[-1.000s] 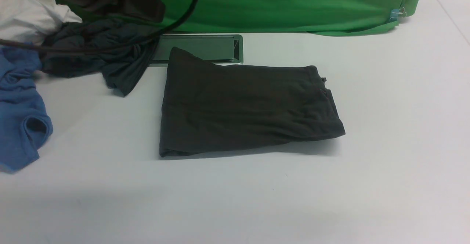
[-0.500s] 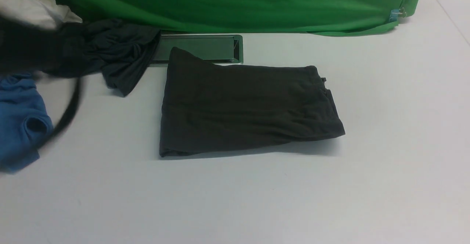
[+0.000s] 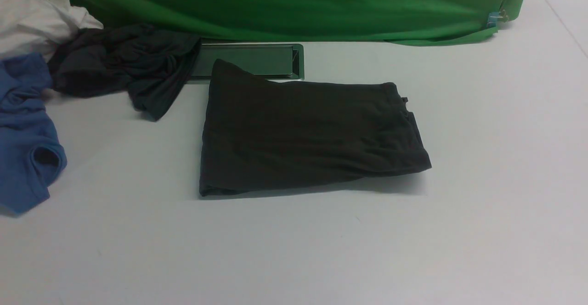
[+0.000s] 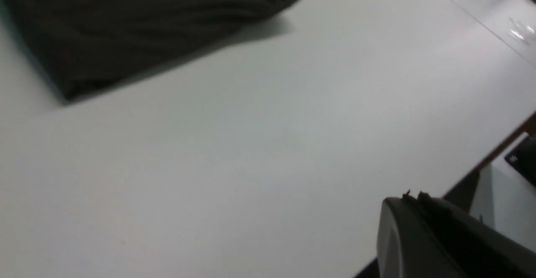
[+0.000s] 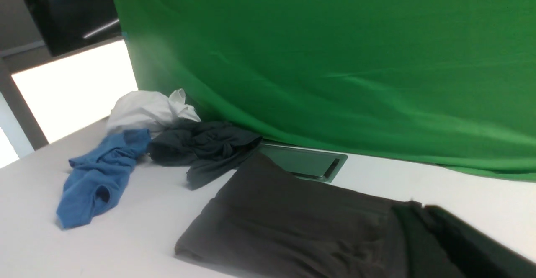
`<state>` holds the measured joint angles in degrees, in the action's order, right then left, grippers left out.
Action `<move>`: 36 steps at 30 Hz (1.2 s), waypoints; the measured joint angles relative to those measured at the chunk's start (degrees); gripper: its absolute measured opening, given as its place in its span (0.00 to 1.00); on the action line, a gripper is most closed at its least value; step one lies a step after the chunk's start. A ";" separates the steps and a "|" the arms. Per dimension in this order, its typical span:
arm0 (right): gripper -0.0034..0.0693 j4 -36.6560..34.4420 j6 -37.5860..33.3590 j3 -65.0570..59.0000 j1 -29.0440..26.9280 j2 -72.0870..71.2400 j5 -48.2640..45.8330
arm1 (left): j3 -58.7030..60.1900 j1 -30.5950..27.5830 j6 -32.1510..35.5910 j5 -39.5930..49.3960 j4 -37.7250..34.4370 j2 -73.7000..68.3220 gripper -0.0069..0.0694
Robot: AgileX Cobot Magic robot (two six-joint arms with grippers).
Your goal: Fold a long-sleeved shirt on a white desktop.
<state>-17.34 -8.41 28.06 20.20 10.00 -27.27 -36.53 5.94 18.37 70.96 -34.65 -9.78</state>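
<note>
The long-sleeved shirt (image 3: 308,135) lies folded into a dark brownish-black rectangle in the middle of the white desktop (image 3: 482,213). No gripper shows in the front view. In the left wrist view my left gripper (image 4: 414,196) is shut with nothing in it. It hangs near the table's edge, well away from the shirt (image 4: 134,27). In the right wrist view my right gripper (image 5: 418,206) has its dark fingers together and holds nothing. The shirt (image 5: 293,223) lies beyond it on the table.
A blue garment (image 3: 23,135), a dark grey-teal garment (image 3: 128,70) and a white cloth (image 3: 32,20) are piled at the back left. A green backdrop (image 3: 321,6) hangs along the far side. A grey-green plate (image 3: 252,60) is set in the table behind the shirt.
A dark arm and its cable, over the pile at the back left a second ago, have swept out of the front view. The shirt has not moved.
</note>
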 joint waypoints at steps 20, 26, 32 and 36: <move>0.11 0.51 0.28 -0.44 0.00 0.00 -0.36 | 0.74 0.00 2.35 -8.18 1.01 0.12 0.12; 0.13 0.57 0.28 -0.46 0.00 0.00 -0.36 | 0.87 0.00 13.67 -9.41 7.49 0.19 0.12; 0.15 0.57 0.28 -0.46 0.00 0.00 -0.36 | 3.18 -0.02 13.59 -23.84 18.90 1.53 0.12; 0.16 0.62 0.28 -0.46 0.00 0.00 -0.42 | 10.07 -0.02 2.92 -32.52 27.03 5.03 0.12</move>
<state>-16.72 -8.13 27.60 20.20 10.00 -27.69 -26.46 5.92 21.29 38.44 -7.62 -4.75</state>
